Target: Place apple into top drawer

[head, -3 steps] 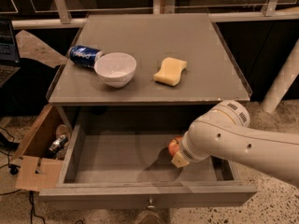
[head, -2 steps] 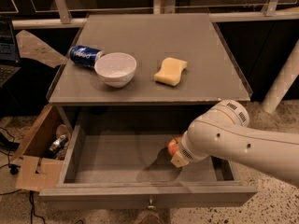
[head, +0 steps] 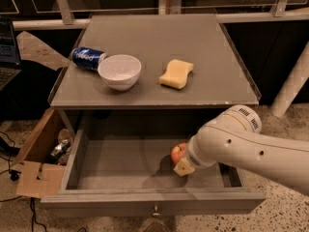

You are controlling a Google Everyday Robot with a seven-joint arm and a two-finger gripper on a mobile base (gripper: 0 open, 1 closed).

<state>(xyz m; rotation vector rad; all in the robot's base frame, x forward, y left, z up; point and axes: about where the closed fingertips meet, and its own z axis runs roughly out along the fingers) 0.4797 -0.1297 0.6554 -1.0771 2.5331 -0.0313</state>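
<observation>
a wide grey top drawer (head: 145, 197) stands pulled open under a grey table (head: 159, 33), and a white robot arm (head: 251, 149) reaches into it from the right. the gripper (head: 184, 166) sits low inside the drawer towards its right side, with the red-orange apple (head: 178, 152) right against its tip; the arm hides whether the grip is closed on the fruit, so that cannot be told. on the table lie a white bowl (head: 119, 71), a yellow sponge (head: 176, 74) and a blue can (head: 88, 58) on its side.
</observation>
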